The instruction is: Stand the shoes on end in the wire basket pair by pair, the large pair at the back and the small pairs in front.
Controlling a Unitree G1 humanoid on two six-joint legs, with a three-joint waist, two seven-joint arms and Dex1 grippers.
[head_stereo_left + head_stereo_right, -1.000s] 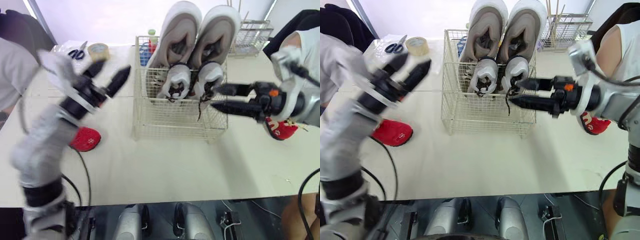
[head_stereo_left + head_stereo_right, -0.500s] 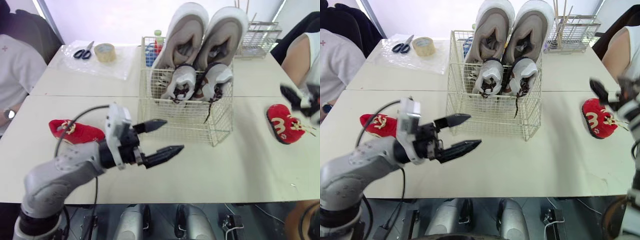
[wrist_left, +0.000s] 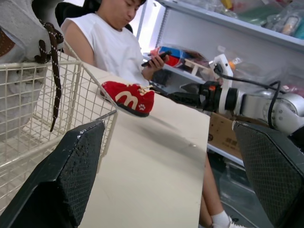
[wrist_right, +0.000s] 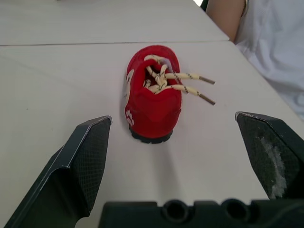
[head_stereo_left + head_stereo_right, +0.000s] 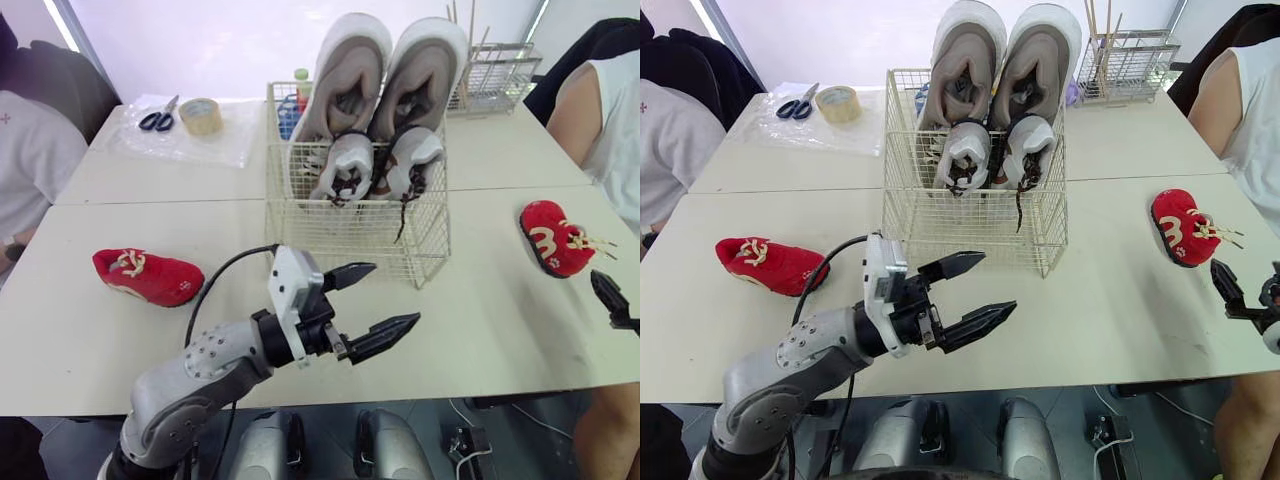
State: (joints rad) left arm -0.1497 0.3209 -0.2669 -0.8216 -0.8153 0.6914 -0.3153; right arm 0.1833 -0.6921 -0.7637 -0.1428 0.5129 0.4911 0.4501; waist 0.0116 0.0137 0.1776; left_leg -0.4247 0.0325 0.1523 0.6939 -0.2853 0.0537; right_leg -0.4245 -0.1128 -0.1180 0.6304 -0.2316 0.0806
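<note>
Reaching further across the front of the wire basket point(image 5: 970, 225) than half a second ago, the left gripper point(image 5: 998, 283) hangs empty, its black textured fingers spread. The right gripper point(image 4: 172, 118) has dropped back, fingers wide apart, and faces the red shoe point(image 5: 1180, 225) right of the basket, with cream laces trailing. A second red shoe point(image 5: 770, 265) lies left of the basket. Inside it, the large grey shoes point(image 5: 1005, 60) stand on end behind the small white shoes point(image 5: 995, 150).

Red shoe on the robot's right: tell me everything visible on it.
The red shoe is small and fabric-looking, with a dark sole, a yellow arch mark on its side and white paw-like marks near the heel. Cream laces with brown tips lie loose. It rests on its sole on the pale table, touching nothing else. The right gripper faces its heel, jaws open, apart from it.
</note>
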